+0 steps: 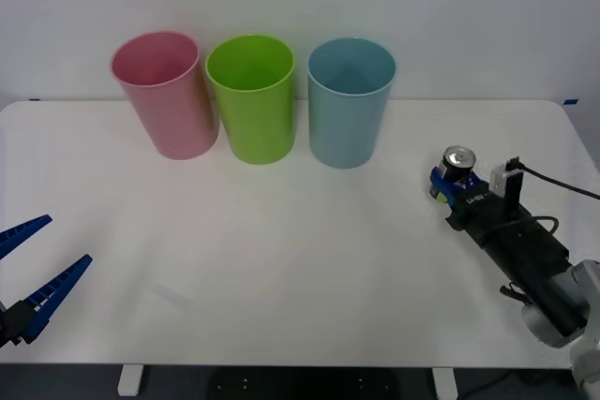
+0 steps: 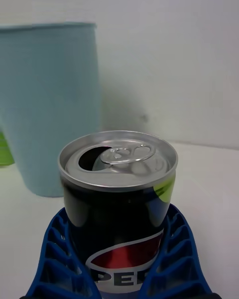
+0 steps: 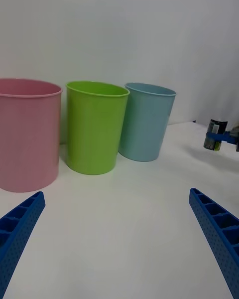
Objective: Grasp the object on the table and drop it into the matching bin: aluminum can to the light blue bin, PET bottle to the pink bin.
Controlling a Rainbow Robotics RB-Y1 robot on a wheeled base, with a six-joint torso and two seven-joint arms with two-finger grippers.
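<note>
The aluminum can [image 1: 458, 165], small and black with a silver top, is held upright above the right of the white table [image 1: 281, 259]. My right gripper [image 1: 448, 183] is shut on it, its blue fingers [image 2: 55, 259] hugging both sides of the can [image 2: 117, 199]. The can's lid is open and a lime-green patch shows on its side. The light blue bin [image 1: 350, 100] stands to the can's back left, and is close behind it in the right wrist view [image 2: 50, 104]. The pink bin [image 1: 164, 91] is at the row's left end. My left gripper [image 1: 67, 241] hangs open at the table's near left, holding nothing.
A lime-green bin [image 1: 251, 96] stands between the pink and light blue bins, all three in a row along the back of the table. A white wall rises behind them. The left wrist view shows the same row [image 3: 94, 127] and the held can [image 3: 215, 133] far off.
</note>
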